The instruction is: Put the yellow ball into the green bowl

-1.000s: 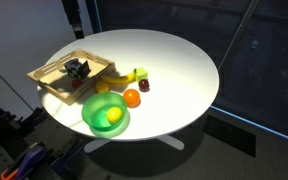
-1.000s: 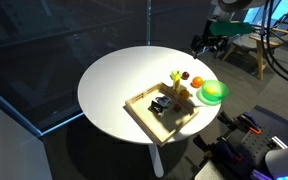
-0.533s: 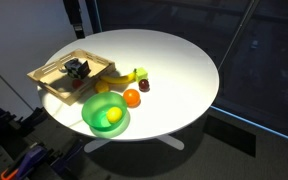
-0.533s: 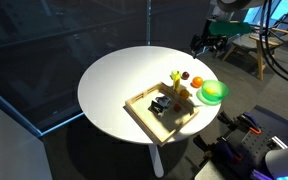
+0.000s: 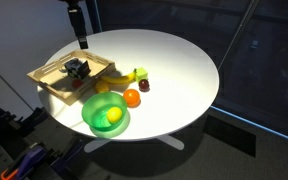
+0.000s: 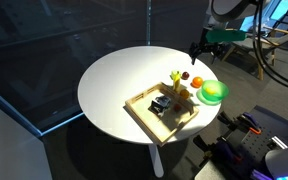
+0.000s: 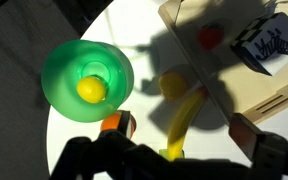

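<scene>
Since the yellow ball [image 7: 174,85] sits by the wooden tray [image 7: 254,95], outside the green bowl [image 7: 62,60] (paler fruit [image 7: 91,90] inside), the claw [image 7: 184,158] hangs open overhead.

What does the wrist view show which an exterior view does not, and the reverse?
Only the wrist view: the open hand's two fingers at the picture's bottom edge. Only an exterior view: the whole round table, with the hand hanging high near the wooden tray. Both: the yellow ball lying inside the green bowl, and the banana nearby.
</scene>
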`<action>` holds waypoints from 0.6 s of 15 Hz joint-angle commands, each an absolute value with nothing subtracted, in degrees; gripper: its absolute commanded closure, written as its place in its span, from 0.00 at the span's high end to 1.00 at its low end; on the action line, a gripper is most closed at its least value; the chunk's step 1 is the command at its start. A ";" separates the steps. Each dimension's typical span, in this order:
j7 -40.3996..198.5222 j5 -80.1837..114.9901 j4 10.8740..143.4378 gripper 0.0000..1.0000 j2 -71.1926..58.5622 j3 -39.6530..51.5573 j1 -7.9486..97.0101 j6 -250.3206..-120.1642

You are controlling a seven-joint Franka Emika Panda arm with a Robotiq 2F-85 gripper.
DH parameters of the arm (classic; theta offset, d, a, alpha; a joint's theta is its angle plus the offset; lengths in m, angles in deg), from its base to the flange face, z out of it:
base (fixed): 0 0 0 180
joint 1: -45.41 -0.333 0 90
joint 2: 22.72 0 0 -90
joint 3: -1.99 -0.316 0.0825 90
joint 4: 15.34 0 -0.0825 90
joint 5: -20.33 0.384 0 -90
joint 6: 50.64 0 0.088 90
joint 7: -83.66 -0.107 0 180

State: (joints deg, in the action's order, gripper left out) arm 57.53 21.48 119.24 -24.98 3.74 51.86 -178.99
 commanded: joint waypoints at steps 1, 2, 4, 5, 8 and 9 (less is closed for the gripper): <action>57.37 20.35 118.52 1.00 -21.57 4.64 51.23 -182.44; 57.56 20.65 118.33 1.00 -20.54 4.85 51.22 -183.15; 58.06 20.75 118.40 1.00 -18.85 5.23 51.12 -184.28; 58.36 20.71 118.48 1.00 -18.20 5.40 51.04 -184.78; 60.92 19.64 118.71 1.00 -16.17 5.85 50.70 -185.65; 62.31 19.14 118.75 1.00 -15.57 5.93 50.57 -185.93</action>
State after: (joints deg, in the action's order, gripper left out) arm 59.11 20.67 119.20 -17.13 4.90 51.47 -184.98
